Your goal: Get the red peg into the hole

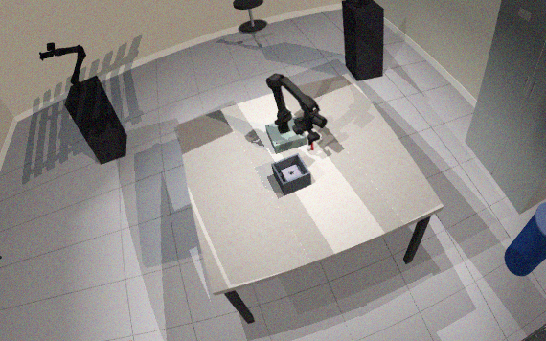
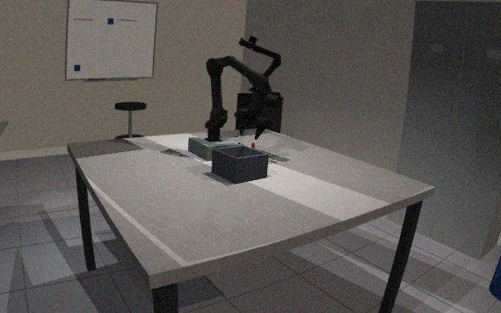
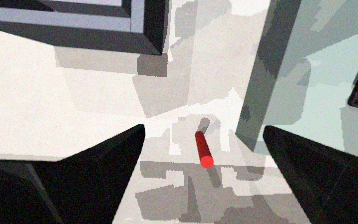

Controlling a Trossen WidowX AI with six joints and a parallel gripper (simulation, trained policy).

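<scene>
The red peg (image 1: 312, 147) (image 2: 253, 145) (image 3: 203, 148) stands upright on the table, beside the arm's pale green base block. My gripper (image 2: 250, 135) (image 3: 202, 130) is open and empty above the peg. In the wrist view the peg shows between the two spread fingers, below their tips, and neither finger touches it. The open dark grey box (image 1: 299, 184) (image 2: 238, 169) (image 3: 152, 30) stands on the table a short way from the peg. The pale plate (image 1: 284, 177) with its central hole lies at the box's bottom; the walls hide it in the exterior view.
The pale green base block (image 1: 287, 144) (image 2: 199, 149) (image 3: 325, 85) carries the arm, close to the peg and the box. The table (image 1: 248, 230) (image 2: 192, 211) has bands of light and shadow across it. A second arm (image 1: 79, 57) (image 2: 273, 61) stands on a black pedestal beyond the table.
</scene>
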